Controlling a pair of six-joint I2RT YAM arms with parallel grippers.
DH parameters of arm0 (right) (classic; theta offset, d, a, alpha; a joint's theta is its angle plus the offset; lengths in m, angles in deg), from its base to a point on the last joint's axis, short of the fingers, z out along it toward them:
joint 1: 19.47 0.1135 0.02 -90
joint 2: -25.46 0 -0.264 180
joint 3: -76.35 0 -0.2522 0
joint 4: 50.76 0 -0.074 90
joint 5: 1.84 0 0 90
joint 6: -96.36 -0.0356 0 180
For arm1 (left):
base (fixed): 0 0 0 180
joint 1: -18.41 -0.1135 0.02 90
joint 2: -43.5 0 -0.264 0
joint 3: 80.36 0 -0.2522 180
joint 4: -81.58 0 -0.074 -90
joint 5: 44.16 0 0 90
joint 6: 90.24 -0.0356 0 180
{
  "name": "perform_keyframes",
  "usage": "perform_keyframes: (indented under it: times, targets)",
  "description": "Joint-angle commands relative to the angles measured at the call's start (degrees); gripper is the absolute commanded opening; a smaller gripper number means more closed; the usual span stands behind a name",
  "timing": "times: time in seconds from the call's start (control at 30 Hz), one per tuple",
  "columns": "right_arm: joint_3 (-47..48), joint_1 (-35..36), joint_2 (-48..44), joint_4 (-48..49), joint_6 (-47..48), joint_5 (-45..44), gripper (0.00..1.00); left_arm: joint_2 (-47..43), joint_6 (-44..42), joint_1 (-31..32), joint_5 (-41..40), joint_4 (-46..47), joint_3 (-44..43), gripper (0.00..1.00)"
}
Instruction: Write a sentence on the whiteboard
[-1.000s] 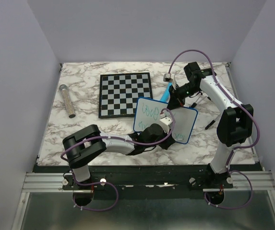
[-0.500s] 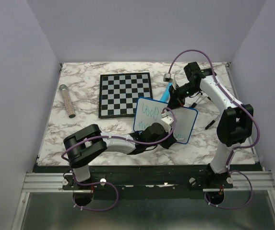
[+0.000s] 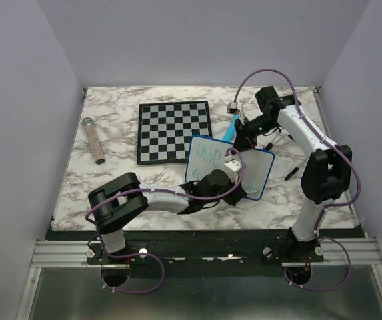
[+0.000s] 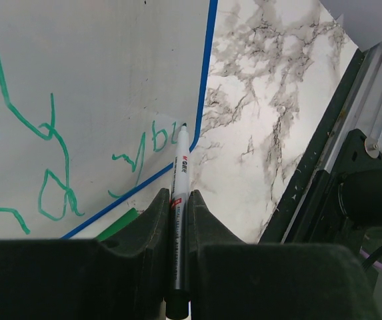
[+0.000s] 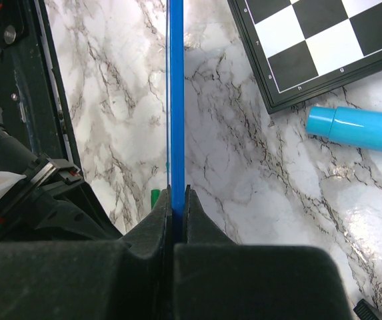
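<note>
Spotted almost no change from a second earlier: left gripper a shade closer to the near right corner of the whiteboard, right gripper in the same place. Could not read the sentence: green loops only, with more strokes cut off at the left wrist view's edge. Lost the whiteboard's middle under the left arm in the top view. Caught only a green sliver beside the left finger, by the blue rim; could not name it. Found the left gripper clamped on a marker, tip at the last green letters close to the rim, with the writing right ahead of the fingers. Found the right gripper pinched tight on the whiteboard's far rim, seen edge-on from its wrist. Could not tell whether the whiteboard lay flat or tilted. Placed it right of the surface's centre, toward the near edge, just near of the chessboard and a blue tube.
</note>
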Motion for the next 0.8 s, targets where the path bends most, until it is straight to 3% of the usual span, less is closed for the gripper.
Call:
perform_keyframes:
  times: [0.0, 0.77]
  targets:
    - [0.0, 0.6, -0.1, 0.6, 1.4, 0.7, 0.01, -0.6, 0.0, -0.4, -1.0, 1.4, -1.0, 0.0]
    - [0.0, 0.6, 0.0, 0.5, 1.4, 0.7, 0.01, 0.1, 0.8, -0.7, 0.2, -1.5, -0.6, 0.0]
